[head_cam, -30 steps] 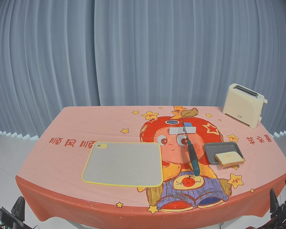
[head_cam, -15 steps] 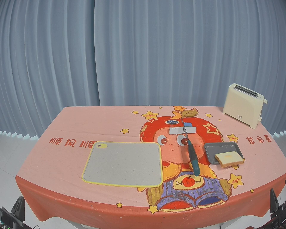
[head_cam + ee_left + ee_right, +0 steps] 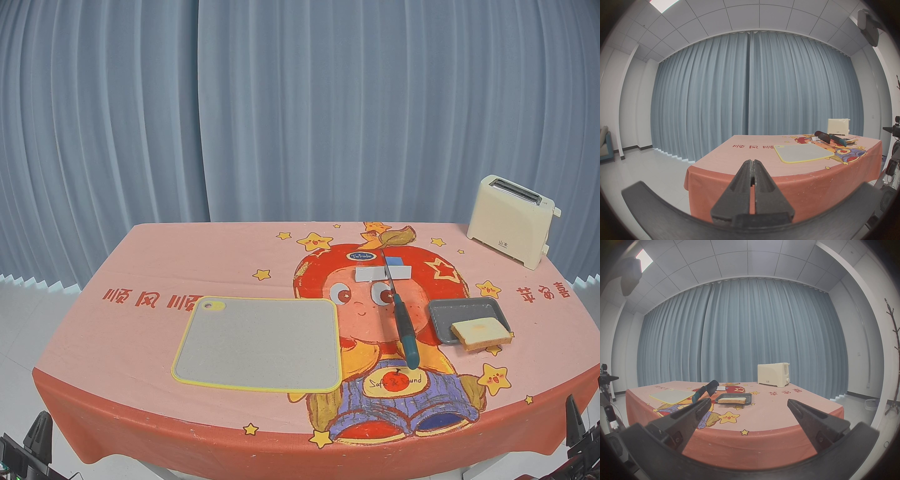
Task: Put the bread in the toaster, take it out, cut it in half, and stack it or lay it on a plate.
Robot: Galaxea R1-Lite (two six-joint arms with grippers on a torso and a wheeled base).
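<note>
Pink tablecloth [image 3: 187, 262] unchanged over the past second, toast run seemingly not yet begun.
Nearest, the left gripper [image 3: 752, 162] is clenched empty, the right gripper [image 3: 749, 401] spread wide; beyond, the bread [image 3: 480, 332] lies partly on its grey tray [image 3: 465, 306], with the toaster [image 3: 510, 220] at the far right corner.

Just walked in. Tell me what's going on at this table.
Nothing is being handled yet. The left gripper, shut, and the right gripper, open, hover short of the table's near edge, holding nothing. The bread slice lies on the grey tray, overhanging its near corner. The toaster stands at the far right corner. The knife lies between the tray and the cutting board.
</note>
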